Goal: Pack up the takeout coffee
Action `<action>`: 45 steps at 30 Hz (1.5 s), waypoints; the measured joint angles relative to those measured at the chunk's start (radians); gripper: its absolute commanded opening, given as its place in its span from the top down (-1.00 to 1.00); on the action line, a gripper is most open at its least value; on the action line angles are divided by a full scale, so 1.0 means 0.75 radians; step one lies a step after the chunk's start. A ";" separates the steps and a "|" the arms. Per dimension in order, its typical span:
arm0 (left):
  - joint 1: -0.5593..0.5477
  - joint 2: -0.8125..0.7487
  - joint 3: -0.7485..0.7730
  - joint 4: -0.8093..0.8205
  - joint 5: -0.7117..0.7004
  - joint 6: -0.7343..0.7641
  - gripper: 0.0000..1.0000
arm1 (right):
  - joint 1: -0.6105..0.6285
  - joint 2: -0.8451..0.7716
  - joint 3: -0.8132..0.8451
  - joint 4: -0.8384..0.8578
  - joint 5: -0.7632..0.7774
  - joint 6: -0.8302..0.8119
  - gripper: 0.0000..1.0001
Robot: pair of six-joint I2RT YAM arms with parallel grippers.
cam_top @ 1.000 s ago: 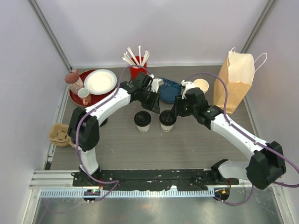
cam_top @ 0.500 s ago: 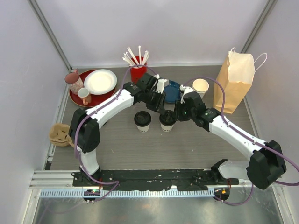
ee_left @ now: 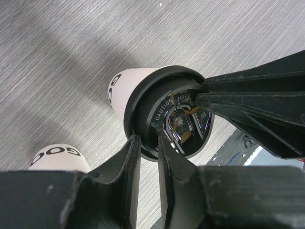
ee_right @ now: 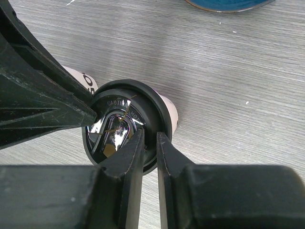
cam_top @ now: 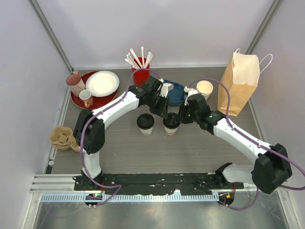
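Note:
Two takeout coffee cups with black lids stand mid-table: the left cup (cam_top: 145, 123) is free, and the right cup (cam_top: 171, 125) has both grippers on it. My left gripper (cam_top: 165, 113) comes in from the upper left. Its narrow jaws straddle the lid rim (ee_left: 143, 107), one finger inside and one outside (ee_left: 148, 139). My right gripper (cam_top: 177, 117) pinches the opposite rim of the same lid (ee_right: 159, 112) in the same way (ee_right: 150, 134). The other cup shows at the lower left (ee_left: 59, 157) of the left wrist view and behind the left fingers (ee_right: 82, 78) in the right wrist view.
A brown paper bag (cam_top: 238, 83) stands at the back right beside a lidless cream cup (cam_top: 205, 88) and a blue dish (cam_top: 177, 93). A red straw holder (cam_top: 139, 73), a red tray (cam_top: 78, 101) with white plate, pink mug (cam_top: 86, 98) and jug sit back left. A cardboard carrier (cam_top: 62, 137) lies far left.
Both grippers moved in onto the right cup's lid. The right jaws narrowed from wide to a pinch on the rim; the left arm swung right.

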 measured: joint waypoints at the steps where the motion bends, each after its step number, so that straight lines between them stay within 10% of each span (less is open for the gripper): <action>1: 0.000 0.000 -0.001 0.000 0.000 -0.001 0.56 | 0.000 0.000 0.000 0.000 0.000 0.000 0.61; 29: 0.037 -0.008 -0.079 0.072 0.071 -0.062 0.62 | -0.087 -0.043 -0.363 0.592 -0.110 0.209 0.95; 45: 0.016 -0.016 -0.002 0.001 0.034 0.021 0.35 | -0.069 -0.031 -0.130 0.190 -0.120 0.098 0.41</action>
